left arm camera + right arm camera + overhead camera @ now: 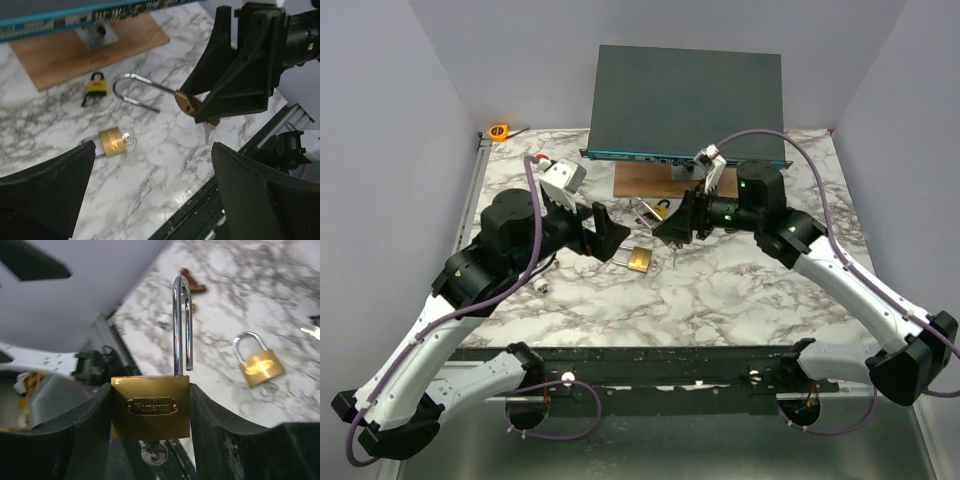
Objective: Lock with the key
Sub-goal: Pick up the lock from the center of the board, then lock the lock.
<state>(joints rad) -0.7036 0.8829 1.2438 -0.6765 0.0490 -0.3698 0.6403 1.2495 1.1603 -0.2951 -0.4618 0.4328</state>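
A white-and-grey marbled worktop (720, 290) carries everything. At its far side a flat dark grey box with a teal front edge (690, 100) stands on a stand above a thin brown wooden board (645, 182).

The two arms reach in toward the middle, in front of the board. The left gripper (610, 235) has its jaws spread wide and holds nothing. The right gripper (149, 387) faces it from close by and is clamped on the body of a large brass padlock with a long steel shackle (150, 407). One finger presses each side of the padlock. The padlock is held off the worktop between the two grippers. Its shackle is open, with one leg seated in the body and the other hanging free just above it.

A smaller brass padlock with its shackle closed (639, 260) lies flat on the worktop just in front of the left gripper. A small yellow-and-black padlock (96, 85) lies near the board's front edge, apart from the brass ones.

A silver key (154, 453) sits in the keyhole on the underside of the gripped padlock. Its head hangs below the body.

An orange tape measure (499, 131) rests at the far left corner.
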